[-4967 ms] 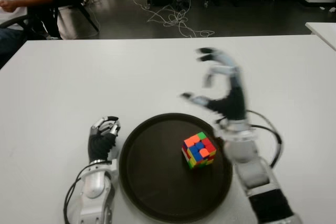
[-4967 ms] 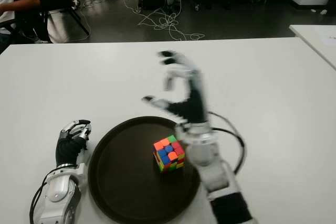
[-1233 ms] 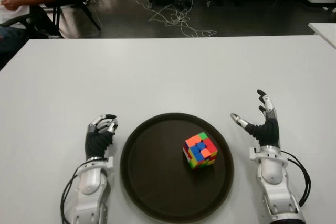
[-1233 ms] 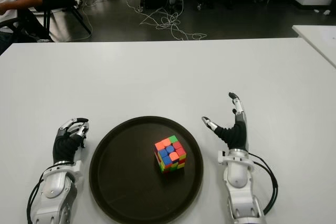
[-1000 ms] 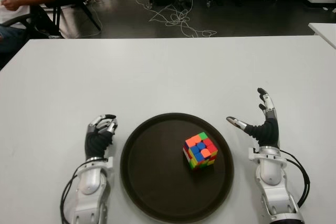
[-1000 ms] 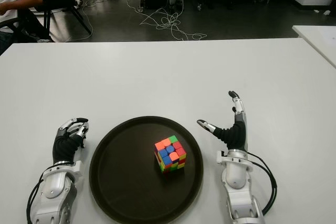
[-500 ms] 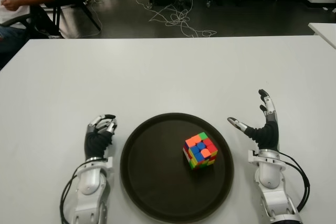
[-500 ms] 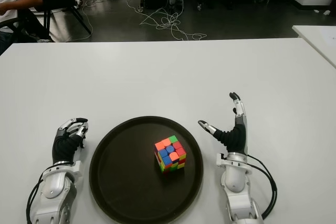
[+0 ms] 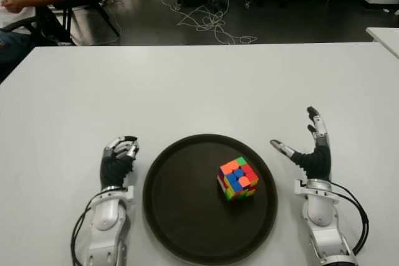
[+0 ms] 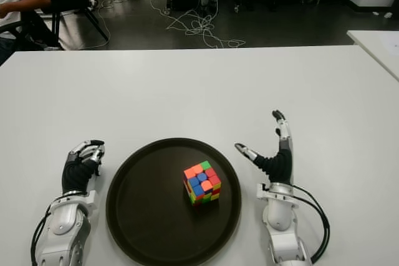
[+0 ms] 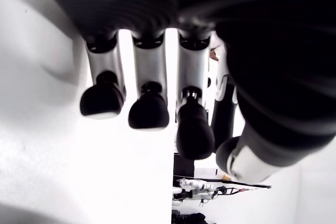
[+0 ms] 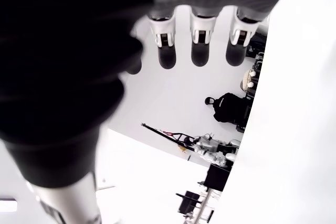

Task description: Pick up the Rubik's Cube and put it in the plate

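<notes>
Rubik's Cube [image 9: 237, 179] sits in the round brown plate [image 9: 181, 216], lower centre; left hand [image 9: 117, 161] clenched empty, right hand [image 9: 307, 152] splayed, released.

left hand [image 9: 118, 160]: black palm, silver fingers | right hand [image 9: 308, 154]: same | white forearms | looped black cables

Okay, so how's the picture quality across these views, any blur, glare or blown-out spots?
Both eye views are sharp and evenly lit: the Rubik's Cube reads clearly on the dark plate, with only soft shadows on the white table. The left wrist view is washed out to white behind the left hand, whose near parts are dark. The right wrist view has the right hand as a blurred black mass up close.
</notes>
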Controlling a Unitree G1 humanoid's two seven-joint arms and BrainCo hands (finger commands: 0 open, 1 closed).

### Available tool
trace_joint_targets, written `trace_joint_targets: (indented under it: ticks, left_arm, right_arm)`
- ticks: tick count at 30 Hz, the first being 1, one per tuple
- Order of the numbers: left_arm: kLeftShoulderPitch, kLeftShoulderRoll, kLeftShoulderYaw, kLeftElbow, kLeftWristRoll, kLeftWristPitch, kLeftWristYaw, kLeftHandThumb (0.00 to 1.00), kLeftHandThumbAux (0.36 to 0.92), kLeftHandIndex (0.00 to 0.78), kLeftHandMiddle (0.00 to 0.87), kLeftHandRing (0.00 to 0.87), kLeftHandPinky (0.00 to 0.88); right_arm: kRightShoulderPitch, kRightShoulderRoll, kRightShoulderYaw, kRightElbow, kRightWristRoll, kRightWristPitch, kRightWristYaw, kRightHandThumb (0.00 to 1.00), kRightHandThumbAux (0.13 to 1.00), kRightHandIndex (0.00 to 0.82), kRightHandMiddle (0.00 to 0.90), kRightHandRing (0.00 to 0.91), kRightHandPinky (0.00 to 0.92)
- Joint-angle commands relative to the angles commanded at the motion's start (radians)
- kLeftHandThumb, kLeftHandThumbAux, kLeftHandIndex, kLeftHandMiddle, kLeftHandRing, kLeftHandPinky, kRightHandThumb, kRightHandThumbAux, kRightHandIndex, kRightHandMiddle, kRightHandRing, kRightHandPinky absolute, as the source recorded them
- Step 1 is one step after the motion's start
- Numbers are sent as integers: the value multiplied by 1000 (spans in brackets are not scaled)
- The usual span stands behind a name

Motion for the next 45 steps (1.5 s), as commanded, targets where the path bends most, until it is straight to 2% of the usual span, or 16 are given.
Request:
trace_joint_targets:
  ticks: [4, 11, 18, 33, 45]
  left_arm:
    - [-1, 1, 0, 2, 0, 2, 0, 710, 705, 444, 794, 820, 823]
    - [-3, 6, -2, 3, 10, 10, 1, 711, 705, 444, 790, 817, 817]
    - [-6, 14, -1, 16, 16, -1, -4, 712, 705, 444, 788, 817, 818]
    - [-13, 5, 9, 37, 6, -31, -3, 711, 705, 444, 784, 814, 815]
    - [-18, 9, 12, 43, 20, -16, 12, 710, 706, 444, 787, 816, 816]
  right_arm:
    - [-4, -4, 0, 15, -2, -18, -3, 0, 847, 8, 0, 0, 0]
    - [-2, -9, 1, 22, -5, -31, 1, 0, 795, 4, 0, 0, 0]
    - [-5, -13, 2, 28, -30, -39, -18, 0, 785, 5, 0, 0, 0]
    - [-5, -7, 2, 20, -41, -17, -41, 0, 840, 18, 0, 0, 0]
    - [2, -10, 6, 17, -58, -10, -55, 0, 872, 17, 0, 0, 0]
